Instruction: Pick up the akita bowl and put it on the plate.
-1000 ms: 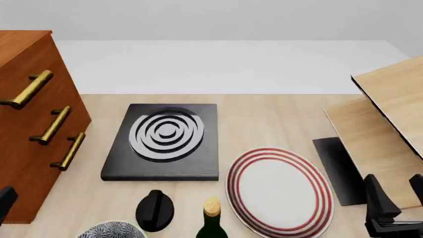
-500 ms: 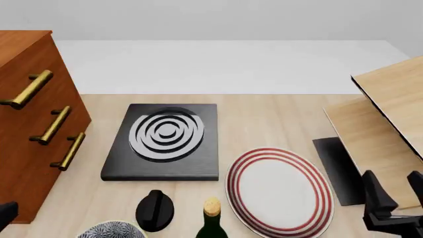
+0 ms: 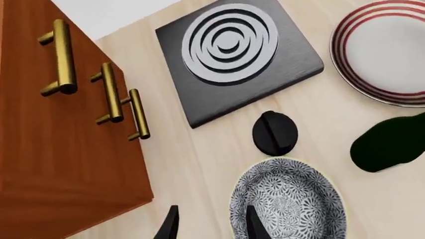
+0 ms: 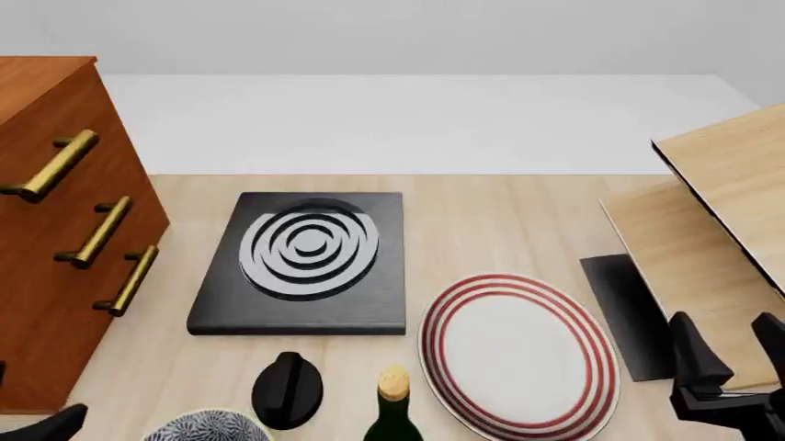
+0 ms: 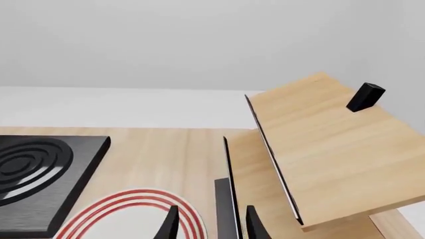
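Note:
The akita bowl (image 3: 289,201), black-and-white swirled with a pale rim, sits at the table's near edge (image 4: 206,428). My left gripper (image 3: 211,226) is open just above it, one finger over the bowl's rim on the cabinet side and the other over bare table. The front view shows only a dark tip of it at the bottom left. The plate (image 4: 517,354), white with red rings, lies to the right of the bowl (image 3: 388,55) (image 5: 133,214). My right gripper (image 4: 730,351) stands open to the right of the plate, holding nothing (image 5: 210,224).
A black stove slab (image 4: 307,262) lies behind the bowl. A black knob (image 4: 289,388) and a dark bottle (image 4: 392,409) stand between bowl and plate. A brown cabinet with brass handles (image 4: 62,230) flanks the left. Wooden shelves (image 4: 711,211) stand at right.
The left gripper has dropped lower and shifted right along the near edge toward the bowl. The right gripper has risen slightly. Bowl and plate have not moved.

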Available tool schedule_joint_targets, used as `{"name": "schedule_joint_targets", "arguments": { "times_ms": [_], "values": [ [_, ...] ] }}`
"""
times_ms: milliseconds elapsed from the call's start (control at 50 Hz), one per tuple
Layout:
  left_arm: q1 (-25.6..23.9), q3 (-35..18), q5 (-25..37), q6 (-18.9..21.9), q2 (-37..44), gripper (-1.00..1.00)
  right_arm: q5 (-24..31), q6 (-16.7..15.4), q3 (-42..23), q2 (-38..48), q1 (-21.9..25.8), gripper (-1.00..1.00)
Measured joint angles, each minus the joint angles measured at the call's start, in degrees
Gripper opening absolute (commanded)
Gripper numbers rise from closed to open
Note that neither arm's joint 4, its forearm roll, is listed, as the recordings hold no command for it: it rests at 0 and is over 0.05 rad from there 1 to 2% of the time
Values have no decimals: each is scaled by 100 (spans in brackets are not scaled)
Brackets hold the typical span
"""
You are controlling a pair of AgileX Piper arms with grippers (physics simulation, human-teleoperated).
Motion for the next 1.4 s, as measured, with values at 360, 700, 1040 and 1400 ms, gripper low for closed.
{"name": "schedule_joint_targets", "arguments": {
  "times_ms": [360,700,1040,1400],
  "values": [
    [-182,904,-483,-300,105,100,-118,-9,0,153,-20,100],
    [-399,1823,-1226,-783,353,100,-213,-20,0,270,-39,100],
    [-494,2569,-1866,-1052,563,100,-261,-26,0,321,-34,100],
    [-493,3053,-2465,-1154,830,100,-292,-44,0,361,-30,100]
  ]
}}
